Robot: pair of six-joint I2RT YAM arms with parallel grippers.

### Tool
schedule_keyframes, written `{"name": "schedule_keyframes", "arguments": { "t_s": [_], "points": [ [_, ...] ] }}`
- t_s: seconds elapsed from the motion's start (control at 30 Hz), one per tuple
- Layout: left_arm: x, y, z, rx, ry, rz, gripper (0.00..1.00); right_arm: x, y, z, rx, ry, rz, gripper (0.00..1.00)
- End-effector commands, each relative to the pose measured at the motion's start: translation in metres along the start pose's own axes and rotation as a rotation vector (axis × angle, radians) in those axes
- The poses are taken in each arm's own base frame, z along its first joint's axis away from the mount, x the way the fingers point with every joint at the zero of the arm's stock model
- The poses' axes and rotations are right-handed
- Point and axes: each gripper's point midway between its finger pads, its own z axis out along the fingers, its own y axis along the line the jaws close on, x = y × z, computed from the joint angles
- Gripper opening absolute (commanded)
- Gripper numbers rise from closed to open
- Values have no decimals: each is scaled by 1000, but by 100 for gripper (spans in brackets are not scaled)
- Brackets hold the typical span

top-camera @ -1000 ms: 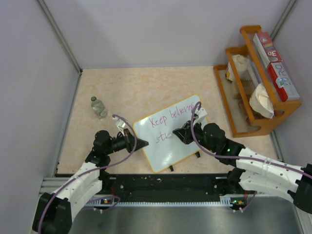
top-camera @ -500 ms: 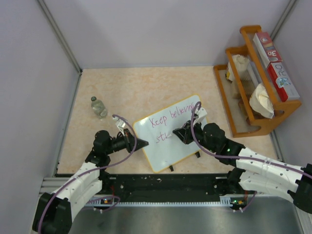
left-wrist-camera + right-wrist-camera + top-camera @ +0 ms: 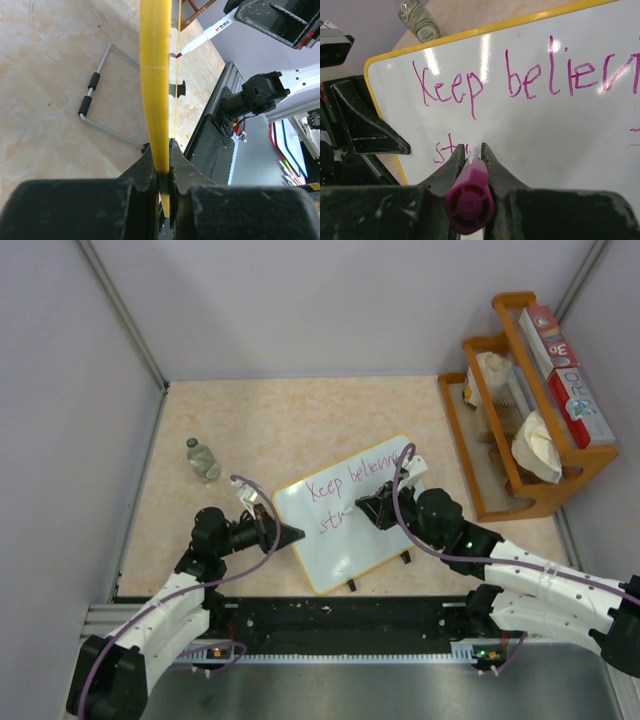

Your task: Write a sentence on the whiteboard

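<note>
Top external view: the whiteboard (image 3: pixel 352 545), white with a yellow rim, sits slantwise on the near middle of the beige table (image 3: pixel 290 420), between the two arms. The sentence (image 3: pixel 345 481) runs across its far half in purple-pink marker, an upper line reading "Keep believing" and a lower line only just begun. The left fingers (image 3: pixel 292 534) meet the board at its left edge; the right fingers (image 3: pixel 364 508) are over the writing surface just right of the lower line. A small clear bottle (image 3: pixel 203 459) stands well apart to the far left, and a wooden rack (image 3: pixel 520 490) holding boxes and cloths stands at the right wall. Left wrist view: the board appears edge-on, its yellow rim pinched between the closed left fingers; a white marker (image 3: pixel 212 32) reaches in from the upper right with its dark tip touching the board face, and a bent wire stand (image 3: pixel 107 95) with black sleeves lies on the table to the left. Right wrist view: the right fingers are narrowed around the marker, its purple end cap facing the camera, the tip at the board beside the letters "st" under "Keep"; the bottle shows beyond the board's far rim.
</note>
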Motion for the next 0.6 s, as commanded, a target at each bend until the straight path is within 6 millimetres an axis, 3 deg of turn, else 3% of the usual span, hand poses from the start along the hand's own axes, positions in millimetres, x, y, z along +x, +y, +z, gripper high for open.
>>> {"name": "schedule_keyframes", "arguments": {
  "t_s": [0.0,0.57],
  "points": [
    [26,10,-4,1,74,81,0,-30,4,3,15,-77,-10,0],
    [27,11,-4,1,74,80,0,-24,-5,0,51,-64,-17,0]
  ]
}}
